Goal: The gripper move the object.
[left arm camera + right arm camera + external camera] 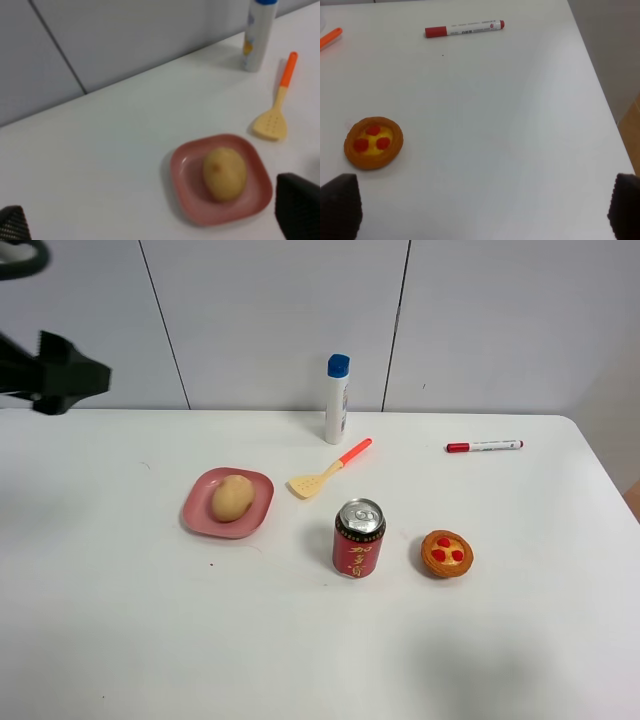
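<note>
The tan-brown potato-like object (232, 497) lies on a pink square plate (198, 514) left of the table's middle. It also shows in the left wrist view (224, 173), on the plate (186, 169). My left gripper (75, 375) hangs high at the far left, well away from the object. In the left wrist view the left gripper (155, 217) is open and empty, its black fingertips (297, 210) far apart. My right gripper (482, 207) is open and empty above the right part of the table, and it is out of the exterior view.
A red can (358, 538) stands right of the plate. A round orange tart (446, 553) lies beside the can. A yellow spatula with an orange handle (330, 469), a white bottle with a blue cap (337, 398) and a red marker (484, 446) lie farther back.
</note>
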`<state>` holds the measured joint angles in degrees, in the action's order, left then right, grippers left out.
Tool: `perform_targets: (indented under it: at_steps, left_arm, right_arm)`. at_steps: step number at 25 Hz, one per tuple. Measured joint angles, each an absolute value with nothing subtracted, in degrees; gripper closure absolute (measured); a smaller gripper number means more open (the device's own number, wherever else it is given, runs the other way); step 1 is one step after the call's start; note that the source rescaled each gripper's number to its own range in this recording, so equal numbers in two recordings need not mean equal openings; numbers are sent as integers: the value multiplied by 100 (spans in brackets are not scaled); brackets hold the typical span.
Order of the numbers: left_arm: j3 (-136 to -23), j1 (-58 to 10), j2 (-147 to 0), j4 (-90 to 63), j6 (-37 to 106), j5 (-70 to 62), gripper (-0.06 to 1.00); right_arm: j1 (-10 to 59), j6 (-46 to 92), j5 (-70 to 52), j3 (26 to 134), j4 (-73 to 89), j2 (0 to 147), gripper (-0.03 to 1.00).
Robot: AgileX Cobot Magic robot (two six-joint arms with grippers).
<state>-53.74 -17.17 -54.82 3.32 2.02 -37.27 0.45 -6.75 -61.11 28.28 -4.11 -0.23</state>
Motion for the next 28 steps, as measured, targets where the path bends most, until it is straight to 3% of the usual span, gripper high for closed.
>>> perform_targets:
  at_steps: [12, 20, 28]
  left_arm:
    - [-3749, -696, -1863, 529, -167, -5772, -6]
    - [-2983, -350, -925, 335, -172, -5914, -6]
    - [-2927, -343, -370, 307, -172, -6004, -6]
  right_arm:
    - [45, -675, -6111, 2828, -411, -23, -3]
    - [45, -675, -6111, 2828, -411, -23, -3]
    - [45, -675, -6111, 2828, -411, -23, -3]
